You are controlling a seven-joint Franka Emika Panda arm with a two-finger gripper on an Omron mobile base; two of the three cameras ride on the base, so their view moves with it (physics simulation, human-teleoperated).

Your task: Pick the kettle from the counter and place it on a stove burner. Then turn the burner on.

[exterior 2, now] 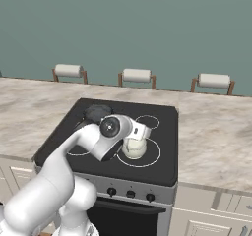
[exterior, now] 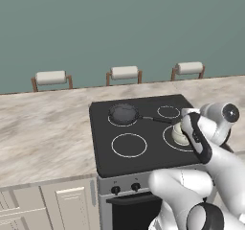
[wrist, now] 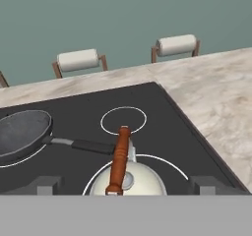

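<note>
Kettle (wrist: 127,180) sits inside the big burner ring (wrist: 167,162), bottom center of the hand view. Gripper (wrist: 125,185) fingers spread wide either side, probably not touching it. Frying pan (wrist: 22,134) at left.

kettle on cooktop
kettle (exterior 2: 134,148) sits inside the front right stove burner (exterior 2: 152,159); frying pan (exterior: 123,113) behind it, to the left.

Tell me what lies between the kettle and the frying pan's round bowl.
In the hand view, the frying pan sends its own long black handle toward the kettle; otherwise bare black cooktop glass lies between them.
</note>
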